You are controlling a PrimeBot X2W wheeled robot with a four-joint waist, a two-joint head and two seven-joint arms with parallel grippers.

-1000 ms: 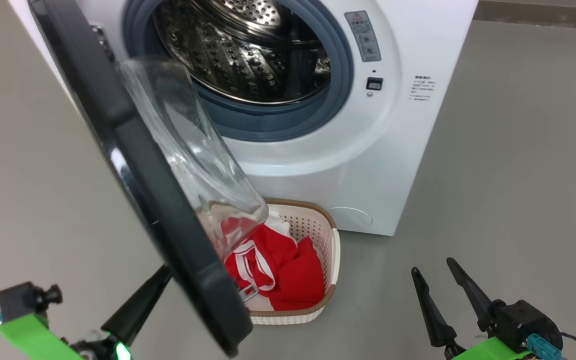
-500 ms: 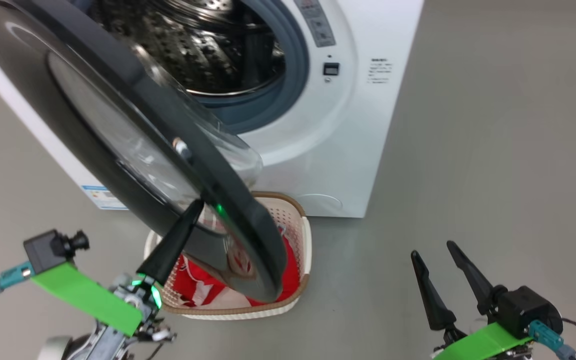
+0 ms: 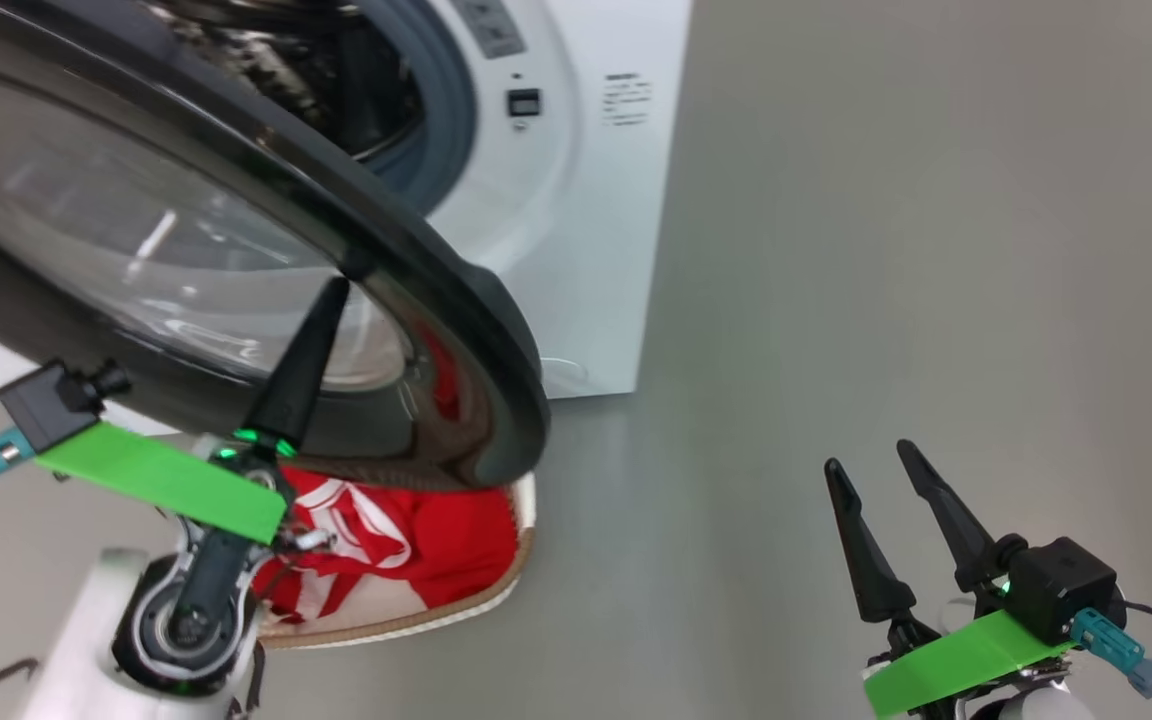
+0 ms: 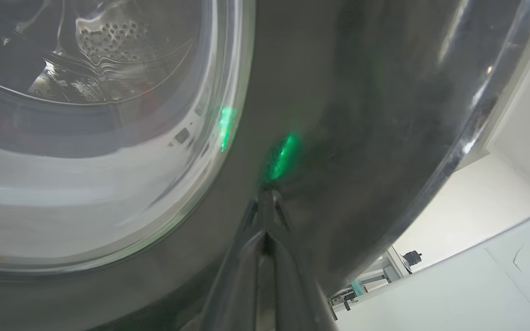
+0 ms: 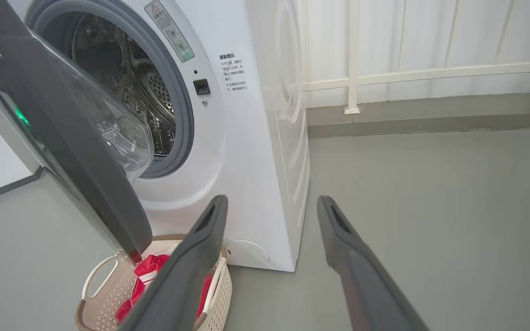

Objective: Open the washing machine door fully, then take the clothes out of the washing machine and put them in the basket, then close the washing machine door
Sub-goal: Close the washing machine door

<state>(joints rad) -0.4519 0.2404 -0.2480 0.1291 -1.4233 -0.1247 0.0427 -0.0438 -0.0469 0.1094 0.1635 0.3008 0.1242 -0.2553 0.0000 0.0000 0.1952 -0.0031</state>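
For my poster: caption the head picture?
Shut left end effector against the washing machine door, red clothes in the basket.

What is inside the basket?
Red clothes with white stripes lie in the basket. The washing machine door covers its far part in the head view; what lies under the clothes is hidden.
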